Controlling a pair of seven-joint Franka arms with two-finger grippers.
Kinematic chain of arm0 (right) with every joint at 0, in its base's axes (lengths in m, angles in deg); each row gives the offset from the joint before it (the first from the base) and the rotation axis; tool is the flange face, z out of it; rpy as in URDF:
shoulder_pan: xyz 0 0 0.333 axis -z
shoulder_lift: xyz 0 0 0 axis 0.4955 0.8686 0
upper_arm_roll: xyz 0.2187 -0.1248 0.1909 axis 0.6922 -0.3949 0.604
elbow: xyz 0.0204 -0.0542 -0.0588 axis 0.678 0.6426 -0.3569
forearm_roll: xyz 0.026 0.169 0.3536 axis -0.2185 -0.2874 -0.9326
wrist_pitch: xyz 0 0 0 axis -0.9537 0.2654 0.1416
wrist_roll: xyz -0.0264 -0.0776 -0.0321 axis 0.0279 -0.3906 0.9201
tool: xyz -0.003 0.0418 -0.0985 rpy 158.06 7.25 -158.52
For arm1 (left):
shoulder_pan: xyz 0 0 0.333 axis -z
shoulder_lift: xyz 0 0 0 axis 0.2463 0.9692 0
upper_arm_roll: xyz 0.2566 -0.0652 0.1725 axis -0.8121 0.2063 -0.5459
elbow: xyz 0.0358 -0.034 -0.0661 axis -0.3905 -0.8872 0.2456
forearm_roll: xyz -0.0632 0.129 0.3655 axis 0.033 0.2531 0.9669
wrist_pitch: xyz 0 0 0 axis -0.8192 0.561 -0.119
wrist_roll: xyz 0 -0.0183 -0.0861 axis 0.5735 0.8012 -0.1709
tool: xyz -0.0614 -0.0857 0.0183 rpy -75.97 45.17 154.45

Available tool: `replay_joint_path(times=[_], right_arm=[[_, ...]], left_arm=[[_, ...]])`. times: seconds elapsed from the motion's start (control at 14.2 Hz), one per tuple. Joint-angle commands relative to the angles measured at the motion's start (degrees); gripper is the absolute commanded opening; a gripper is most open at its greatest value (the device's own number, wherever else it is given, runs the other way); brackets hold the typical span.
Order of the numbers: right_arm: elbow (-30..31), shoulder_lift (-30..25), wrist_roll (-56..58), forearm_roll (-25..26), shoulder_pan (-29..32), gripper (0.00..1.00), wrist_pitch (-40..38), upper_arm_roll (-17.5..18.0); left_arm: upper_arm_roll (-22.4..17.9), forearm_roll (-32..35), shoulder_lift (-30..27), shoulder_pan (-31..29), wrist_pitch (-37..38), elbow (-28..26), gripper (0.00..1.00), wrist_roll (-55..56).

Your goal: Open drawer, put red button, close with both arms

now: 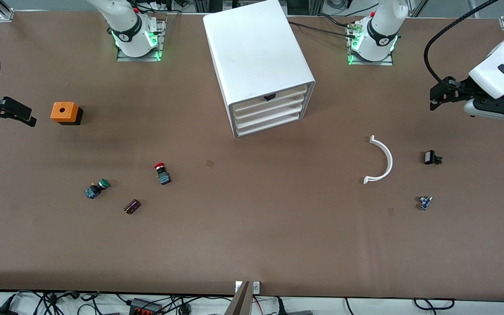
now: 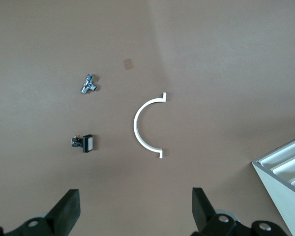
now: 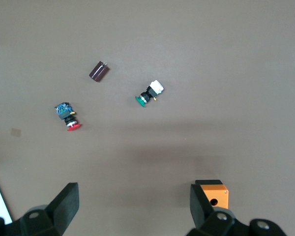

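The red button [image 1: 161, 173] lies on its side on the brown counter [image 1: 252, 245], nearer to the front camera than the white drawer cabinet [image 1: 260, 65] and toward the right arm's end, with the green button [image 1: 96, 188] and a small dark maroon block [image 1: 132, 206] nearby and the orange box [image 1: 64, 113] farther from the camera. It is judged to be light, rigid and unlikely to break; the rounded cap could slip, so the squarer dark body below the cap is judged the better place to be gripped. All drawers of the cabinet are seen closed. The right gripper [image 3: 132, 206] is held released, jaws wide apart, over the counter beside the orange box. The left gripper [image 2: 135, 211] is likewise spread wide, empty, over the left arm's end, where a white curved bracket [image 1: 381, 159], a small black part [image 1: 431, 157] and a small metal fitting [image 1: 425, 202] are scattered. The counter surface is flat and matte, and ample free room is left around the red button.
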State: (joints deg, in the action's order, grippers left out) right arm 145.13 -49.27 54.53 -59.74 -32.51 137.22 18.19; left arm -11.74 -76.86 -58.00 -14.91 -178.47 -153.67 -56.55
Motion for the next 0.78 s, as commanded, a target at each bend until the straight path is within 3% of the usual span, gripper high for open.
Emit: replay_joint_path(times=[0.0,0.21,0.71], right_arm=[[1.4,-1.3,2.4,0.4,0.3,1.0,0.3,0.2],[1.3,-1.2,2.2,2.3,-0.4,1.0,0.6,0.7],[0.8,1.5,2.4,1.6,-1.2,1.0,0.3,0.8]], left_arm=[[0.0,0.6,0.4,0.1,1.3,1.4,1.0,0.2],[0.0,0.6,0.4,0.1,1.4,1.5,1.0,0.3],[0.0,0.5,0.5,0.0,4.5,1.5,1.0,0.3]])
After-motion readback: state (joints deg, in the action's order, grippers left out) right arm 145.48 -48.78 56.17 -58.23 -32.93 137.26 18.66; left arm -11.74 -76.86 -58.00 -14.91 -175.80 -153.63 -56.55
